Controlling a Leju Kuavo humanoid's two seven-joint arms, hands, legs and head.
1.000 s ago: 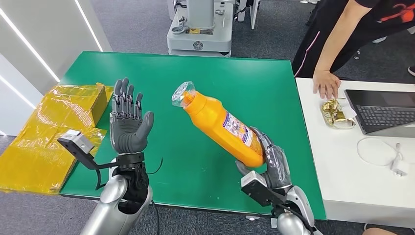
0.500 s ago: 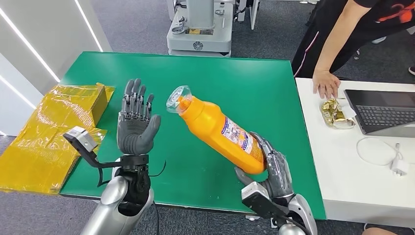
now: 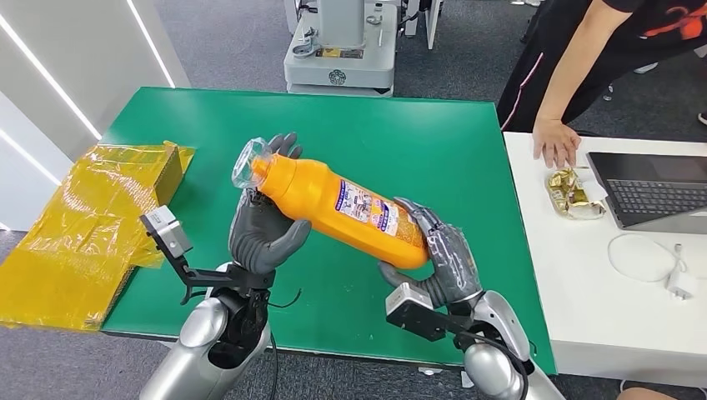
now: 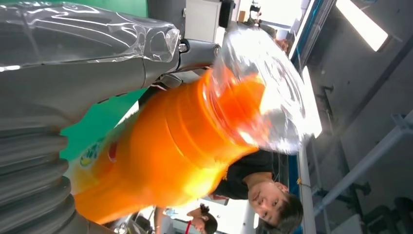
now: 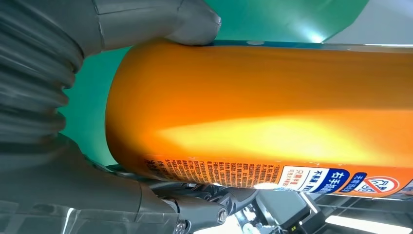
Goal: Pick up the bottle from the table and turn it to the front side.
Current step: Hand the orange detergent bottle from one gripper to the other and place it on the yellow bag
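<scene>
While the orange bottle [image 3: 342, 208] is raised clear of the green table [image 3: 433, 142], it is tilted neck end up between the two hands, over the middle of the table's near half, its clear-capped neck toward the table's left edge and its base toward the right edge. The right hand [image 3: 438, 258] grips the base end: fingers curl over the top of the bottle's body and the thumb presses from beneath, as the right wrist view confirms, where the thick grey thumb [image 5: 160, 19] bears on the orange wall [image 5: 272, 97] across from the printed label [image 5: 311, 178]. The left hand [image 3: 265, 229] is at the neck end, palm under the shoulder of the bottle, thumb alongside it and fingertips showing behind the clear cap [image 3: 248, 162]; in the left wrist view the bottle [image 4: 165, 151] lies against the grey hand [image 4: 63, 73], though whether the fingers clamp it or merely cradle it cannot be told. A label with blue and white print faces upward on the bottle's body. Yellow wrapped cartons [image 3: 83, 225] lie on the table's left end. At the adjoining white desk [image 3: 600, 308] on the right, a person's hand [image 3: 556, 142] rests near a laptop [image 3: 654, 187]
</scene>
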